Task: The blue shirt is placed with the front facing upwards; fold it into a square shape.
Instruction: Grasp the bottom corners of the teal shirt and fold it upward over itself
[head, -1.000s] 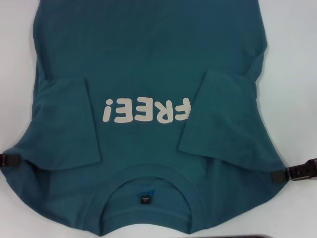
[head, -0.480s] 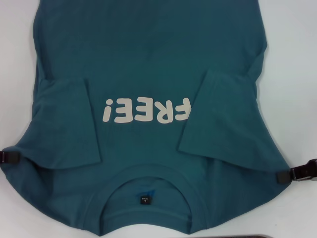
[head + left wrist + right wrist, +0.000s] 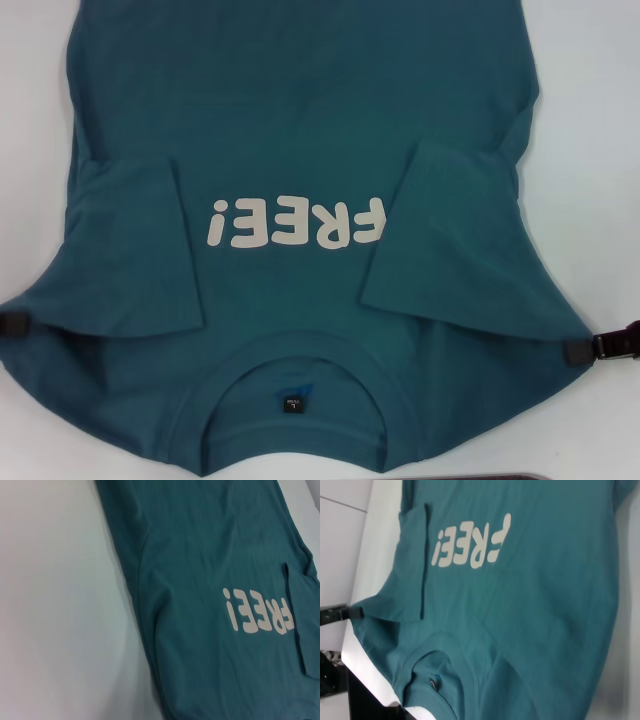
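Lying front-up, sleeves folded in — dark teal-blue cotton T-shirt (image 3: 300, 150) | left gripper (image 3: 14, 324), right gripper (image 3: 590, 349) at shoulder edges, likely for lifting — finger state: both closed

Bright, even overhead light washes the white table (image 3: 600, 120) almost to glare in the head view, leaving only thin, soft shadows under the folded sleeves of the blue shirt (image 3: 300, 120). Both wrist views are softer, the shirt edge at the lower right of the right wrist frame smeared out of focus.
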Controlling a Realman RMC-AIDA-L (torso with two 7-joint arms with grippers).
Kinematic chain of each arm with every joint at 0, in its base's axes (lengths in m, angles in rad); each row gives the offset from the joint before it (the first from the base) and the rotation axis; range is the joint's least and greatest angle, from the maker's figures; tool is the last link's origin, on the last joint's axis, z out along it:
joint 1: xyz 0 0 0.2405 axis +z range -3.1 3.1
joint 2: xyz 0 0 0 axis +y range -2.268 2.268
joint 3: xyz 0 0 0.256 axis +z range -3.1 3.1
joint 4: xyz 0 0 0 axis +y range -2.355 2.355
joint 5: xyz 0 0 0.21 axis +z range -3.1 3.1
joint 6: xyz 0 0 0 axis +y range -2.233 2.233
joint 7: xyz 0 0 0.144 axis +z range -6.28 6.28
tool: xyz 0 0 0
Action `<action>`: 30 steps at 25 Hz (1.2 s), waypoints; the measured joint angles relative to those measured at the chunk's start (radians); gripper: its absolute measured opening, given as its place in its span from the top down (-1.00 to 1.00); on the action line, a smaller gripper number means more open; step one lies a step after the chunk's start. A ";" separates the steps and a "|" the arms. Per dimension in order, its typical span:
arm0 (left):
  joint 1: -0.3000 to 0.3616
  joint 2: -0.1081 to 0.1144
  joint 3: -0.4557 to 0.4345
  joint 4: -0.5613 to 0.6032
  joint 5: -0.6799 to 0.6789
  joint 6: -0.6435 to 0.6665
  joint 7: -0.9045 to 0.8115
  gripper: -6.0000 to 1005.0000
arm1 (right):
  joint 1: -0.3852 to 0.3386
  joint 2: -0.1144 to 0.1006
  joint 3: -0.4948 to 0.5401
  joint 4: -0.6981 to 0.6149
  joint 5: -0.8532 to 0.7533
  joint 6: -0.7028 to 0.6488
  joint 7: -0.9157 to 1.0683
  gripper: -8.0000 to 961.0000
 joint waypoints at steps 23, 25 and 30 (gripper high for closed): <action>-0.058 0.009 -0.052 0.012 -0.020 0.001 0.002 0.99 | -0.001 0.022 0.192 0.006 0.043 -0.026 -0.186 0.91; -0.069 0.007 -0.062 0.015 -0.038 -0.002 0.002 0.99 | 0.004 0.022 0.192 0.006 0.058 -0.014 -0.188 0.91; -0.094 0.006 -0.072 0.040 -0.132 -0.038 -0.015 0.99 | 0.032 0.027 0.192 0.006 0.093 0.048 -0.206 0.91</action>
